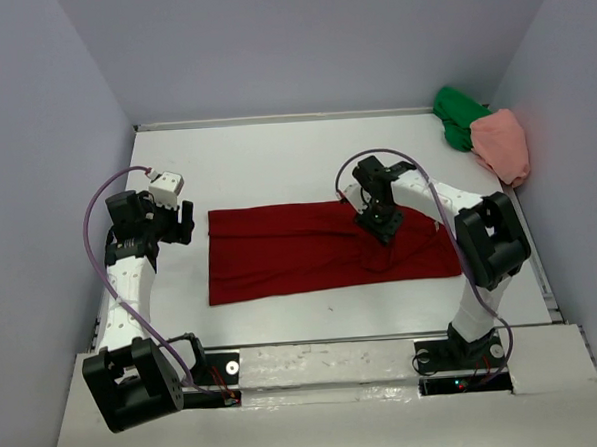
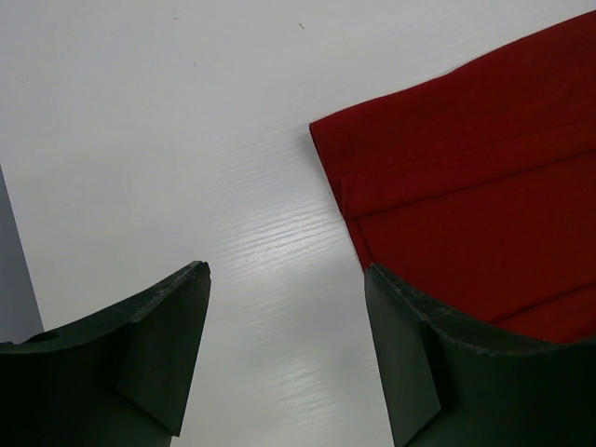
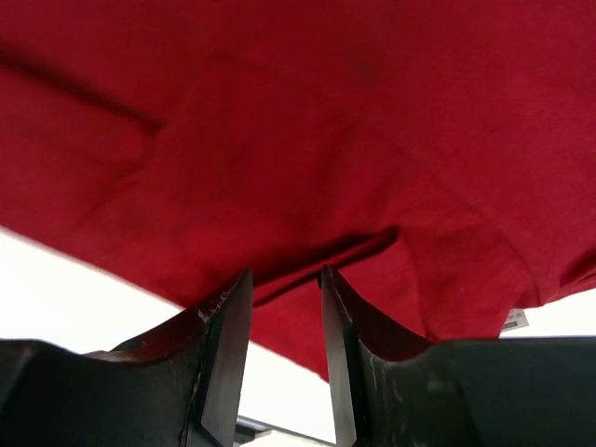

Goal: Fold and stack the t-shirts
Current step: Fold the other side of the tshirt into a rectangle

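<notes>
Watching the dark red t-shirt [image 1: 280, 259] lying mid-table [image 1: 275, 155], I have my right pincer [image 1: 377, 237] partly open just above it near its right end, seemingly to fold it over, while my left pincer [image 1: 185, 225] waits, spread wide, just beside its left edge.

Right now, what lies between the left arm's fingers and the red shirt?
Only bare white table, in the top view; the left fingers sit just short of the dark red t-shirt.

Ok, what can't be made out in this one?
Top view: the right gripper covers its own fingertips; any grip on the dark red t-shirt is unclear.
Right wrist view: the frame cuts that shirt off.
Top view: green t-shirt and pink t-shirt are bunched, too small to read folds.
</notes>
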